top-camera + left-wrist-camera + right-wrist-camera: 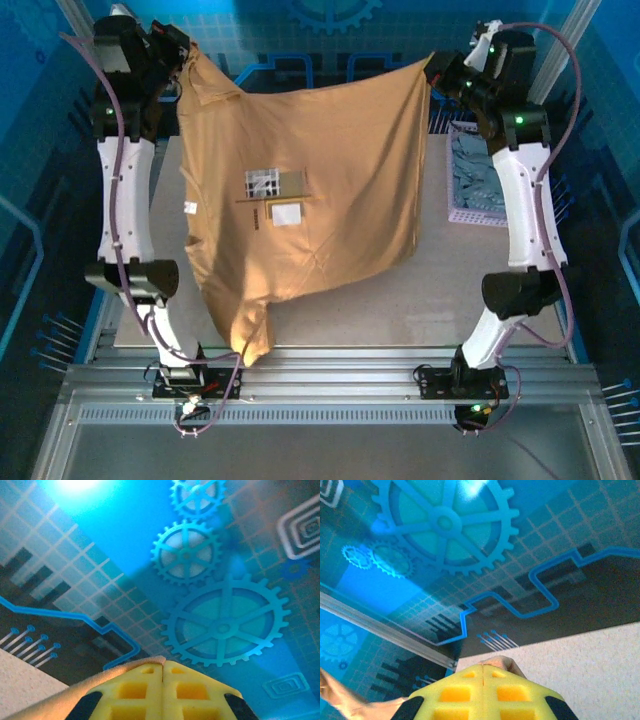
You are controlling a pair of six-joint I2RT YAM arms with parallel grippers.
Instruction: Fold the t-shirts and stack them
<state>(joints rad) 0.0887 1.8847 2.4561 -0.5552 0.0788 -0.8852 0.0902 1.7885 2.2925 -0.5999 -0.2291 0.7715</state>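
A tan t-shirt (300, 190) hangs spread in the air over the table, stretched between both arms, with a small white label (287, 213) on its front and its lower part drooping toward the near left. My left gripper (183, 62) is shut on the shirt's top left corner; tan cloth (115, 672) pokes out between the closed yellow fingers (135, 692). At the top right my right gripper (437, 70) is shut on the other corner, a tan fold (502, 662) showing at its yellow fingertips (485, 687). A pale grey-blue t-shirt (480, 170) lies crumpled at the right.
A lavender lattice basket (475, 215) sits at the table's right edge, holding the grey-blue t-shirt. The speckled table top (420, 310) shows below the hanging shirt. Blue gear-patterned walls (225, 620) enclose the back and sides.
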